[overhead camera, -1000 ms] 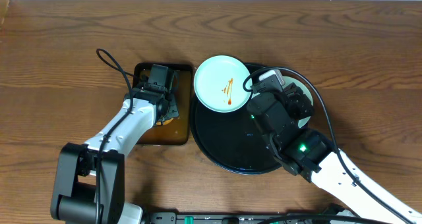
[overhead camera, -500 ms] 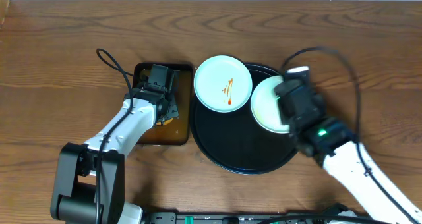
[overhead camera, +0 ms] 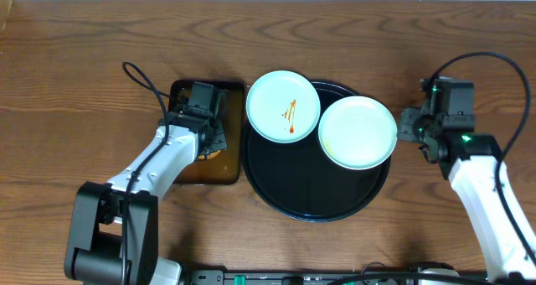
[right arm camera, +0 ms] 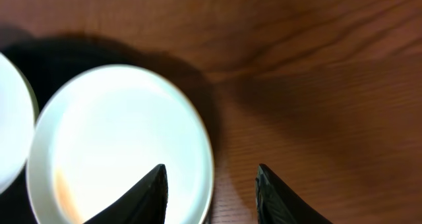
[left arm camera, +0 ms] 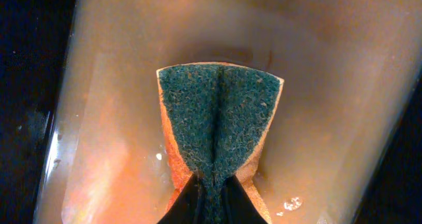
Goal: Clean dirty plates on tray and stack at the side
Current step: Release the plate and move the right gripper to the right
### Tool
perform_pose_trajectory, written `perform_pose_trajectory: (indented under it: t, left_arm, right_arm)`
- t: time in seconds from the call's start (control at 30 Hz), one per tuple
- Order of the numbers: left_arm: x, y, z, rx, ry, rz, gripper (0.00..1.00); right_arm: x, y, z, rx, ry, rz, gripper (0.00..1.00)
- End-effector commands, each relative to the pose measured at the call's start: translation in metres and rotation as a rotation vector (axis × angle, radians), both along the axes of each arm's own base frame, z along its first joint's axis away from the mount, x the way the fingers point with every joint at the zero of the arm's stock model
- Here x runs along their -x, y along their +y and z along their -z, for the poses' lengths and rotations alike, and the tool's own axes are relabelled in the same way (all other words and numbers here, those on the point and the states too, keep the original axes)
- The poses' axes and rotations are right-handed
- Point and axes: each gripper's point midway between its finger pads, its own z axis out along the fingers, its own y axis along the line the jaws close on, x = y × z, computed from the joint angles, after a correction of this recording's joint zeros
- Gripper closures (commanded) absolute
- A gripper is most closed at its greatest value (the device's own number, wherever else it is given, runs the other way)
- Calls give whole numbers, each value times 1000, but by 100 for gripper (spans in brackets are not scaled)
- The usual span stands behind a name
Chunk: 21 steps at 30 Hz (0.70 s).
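The right gripper (right arm camera: 211, 191) is hanging wide open, holding nothing. The pale yellow plate (right arm camera: 119, 145) is lying just beside one fingertip on the black tray (overhead camera: 310, 193), with the sauced blue plate (overhead camera: 283, 106) beyond. The left gripper (left arm camera: 212, 196) is pinching a sponge (left arm camera: 217, 118) in the brown tray (left arm camera: 119, 85).

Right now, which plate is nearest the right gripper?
The yellowish plate at the tray's right edge; the blue plate, sauce-marked, lies farther left.

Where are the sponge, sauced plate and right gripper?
sponge (left arm camera: 217, 118), left wrist view, green scouring face.
sauced plate (overhead camera: 282, 106), overhead view, centre, beside the squiggle.
right gripper (right arm camera: 211, 171), right wrist view, midway between fingertips.
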Motion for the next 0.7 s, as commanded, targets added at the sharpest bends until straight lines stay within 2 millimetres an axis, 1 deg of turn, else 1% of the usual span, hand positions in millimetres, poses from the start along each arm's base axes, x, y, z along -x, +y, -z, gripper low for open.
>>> perform_pose_trajectory:
  t: [0.0,0.1,0.2,0.37,0.67]
  left_arm:
    - [0,3,2,-11,4,1,92]
    - [0,3,2,-11,4,1,92]
    - [0,3,2,-11,4,1,92]
    - [0,3,2,-11,4,1,92]
    - [0,3,2,-11,4,1,92]
  right_arm:
    - [-9,10,17,-33,38,-86,60]
    - [-15,10,29,-22,51,-101,60]
    - [-18,4,39,-1,70,-83,59]
    - [-16,4,52,-2,108,-82,59]
    - [-14,7,73,-18,167,-91,63]
